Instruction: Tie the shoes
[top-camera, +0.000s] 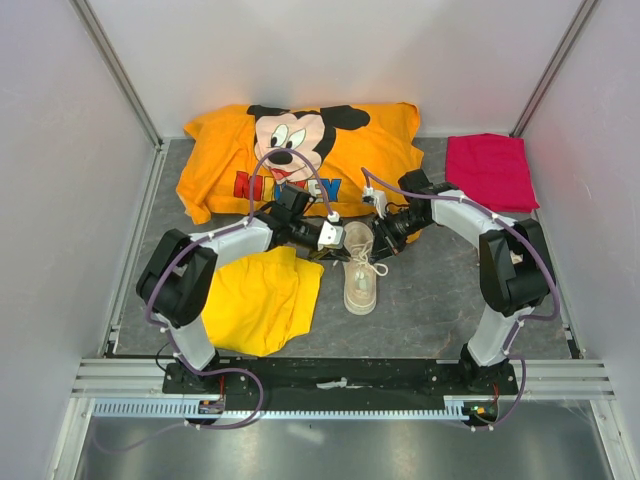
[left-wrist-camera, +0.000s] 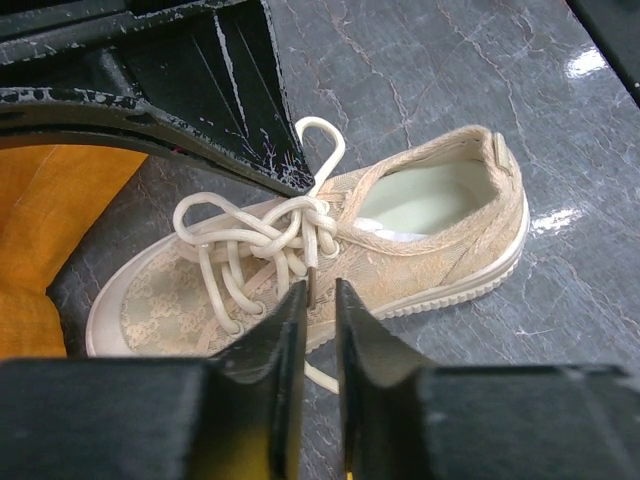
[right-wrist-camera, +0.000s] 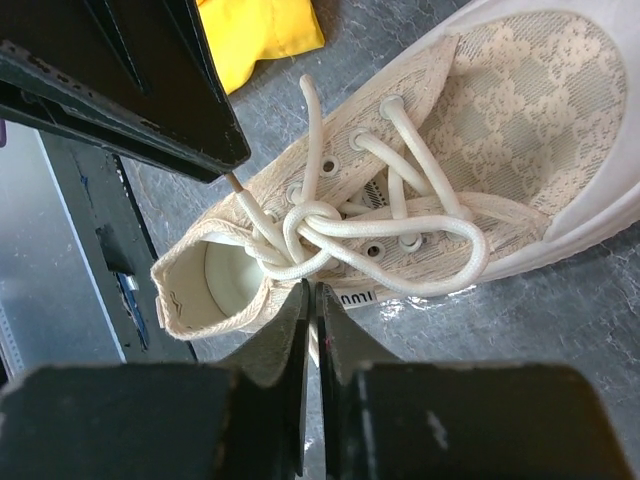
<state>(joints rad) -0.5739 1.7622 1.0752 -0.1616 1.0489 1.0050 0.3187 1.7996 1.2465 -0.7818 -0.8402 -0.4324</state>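
Note:
One cream-beige shoe (top-camera: 360, 285) lies on the grey table between both arms, toe toward the back. Its white laces (left-wrist-camera: 250, 225) form a loose bow knot with loops. My left gripper (left-wrist-camera: 320, 290) hovers over the shoe's side, jaws a narrow gap apart, and a lace tip (left-wrist-camera: 313, 268) lies loose at their mouth. My right gripper (right-wrist-camera: 312, 290) sits just below the knot (right-wrist-camera: 305, 235), by the shoe (right-wrist-camera: 500, 120) collar, with its jaws closed. From above, the left gripper (top-camera: 340, 240) and right gripper (top-camera: 380, 240) face each other over the shoe's laces.
An orange Mickey Mouse shirt (top-camera: 300, 150) lies at the back. Yellow shorts (top-camera: 260, 300) lie left of the shoe, under the left arm. A folded red cloth (top-camera: 490, 170) sits at the back right. White walls close in three sides.

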